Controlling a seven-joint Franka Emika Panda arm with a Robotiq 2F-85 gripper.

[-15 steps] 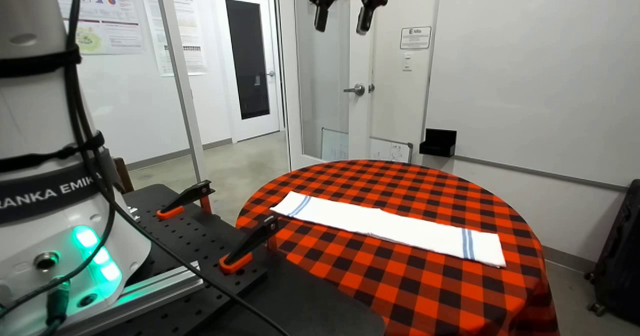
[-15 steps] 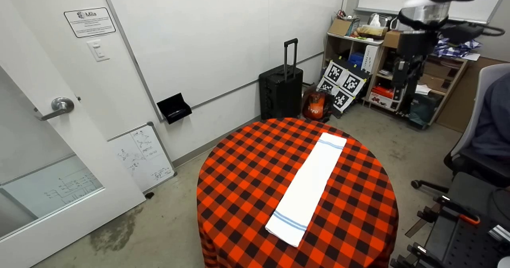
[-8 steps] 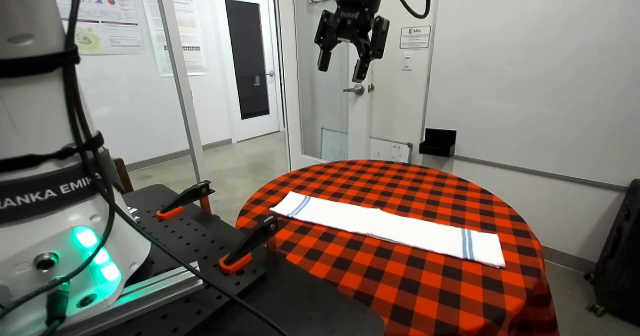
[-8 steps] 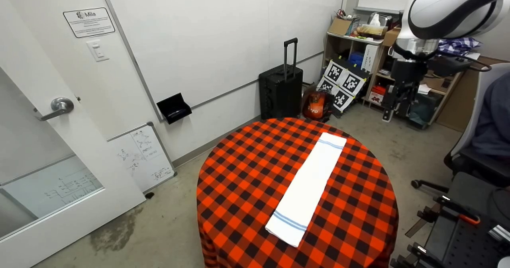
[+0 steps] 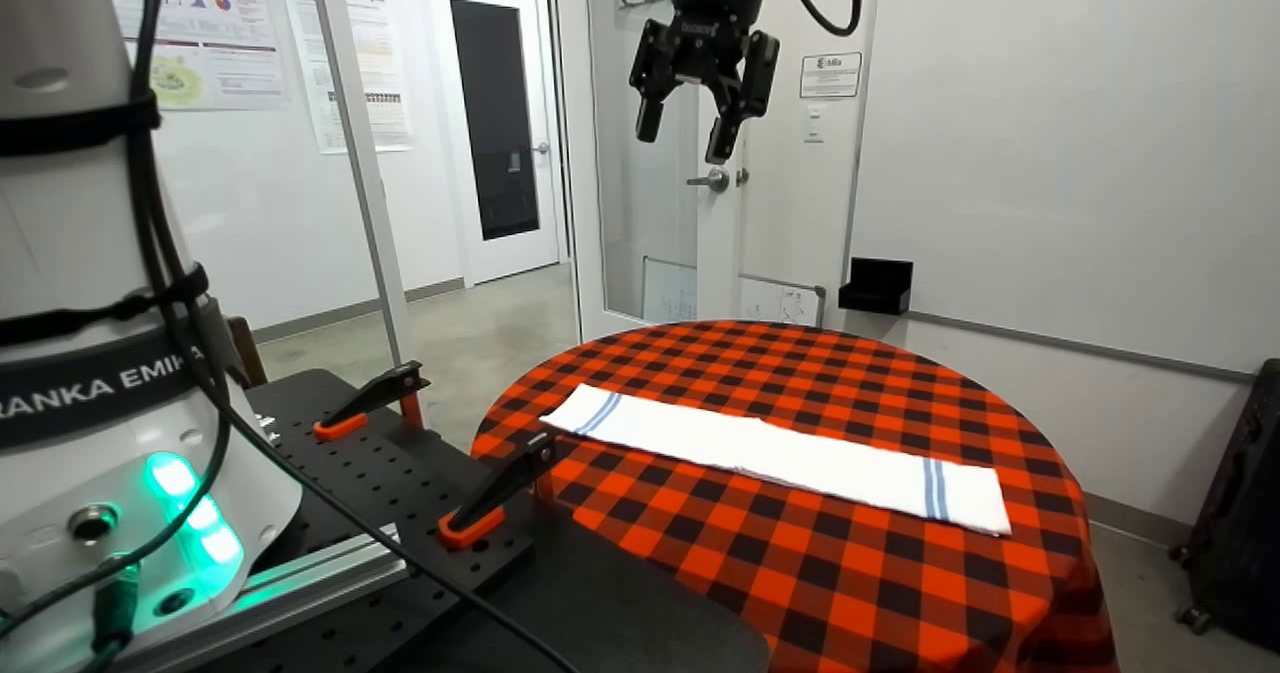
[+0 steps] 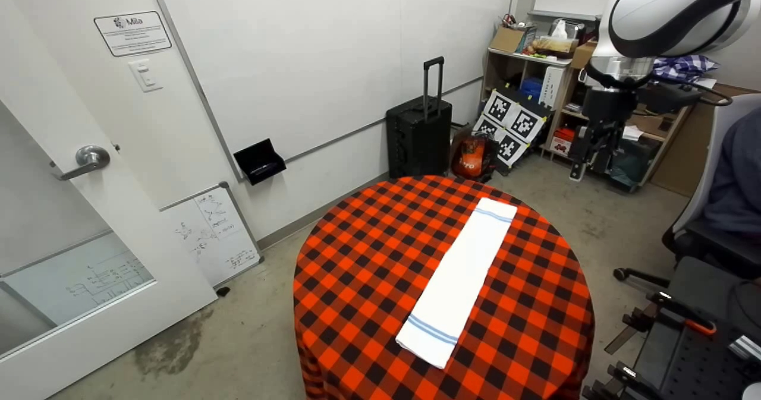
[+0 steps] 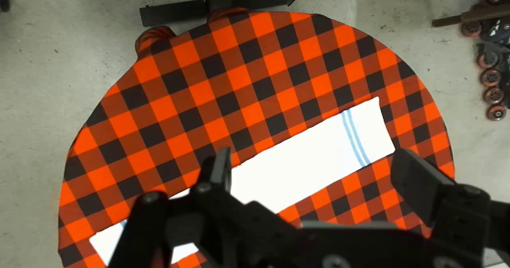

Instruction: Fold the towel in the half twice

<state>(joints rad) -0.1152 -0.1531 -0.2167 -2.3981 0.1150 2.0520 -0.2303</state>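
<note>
The white towel (image 5: 800, 458) lies flat as a long narrow strip, with blue stripes near both ends. It also shows in an exterior view (image 6: 461, 275) and in the wrist view (image 7: 295, 164), where the gripper partly hides its lower left part. My gripper (image 5: 684, 140) hangs high above the table, pointing down, with its jaws wide apart and nothing between them. In the wrist view the gripper (image 7: 313, 155) frames part of the towel far below it and touches nothing.
A round table with a red and black checked cloth (image 5: 860, 373) bears the towel. Clamps (image 5: 505, 483) stand on the robot's black mounting plate (image 5: 640, 593) beside it. A black tray (image 5: 877, 288) is on the wall. A suitcase (image 6: 419, 138) and a chair (image 6: 728, 132) stand beyond the table.
The gripper came down into fuller view between one second and half a second ago. Since then it has stayed nearly still. The towel has not moved.
</note>
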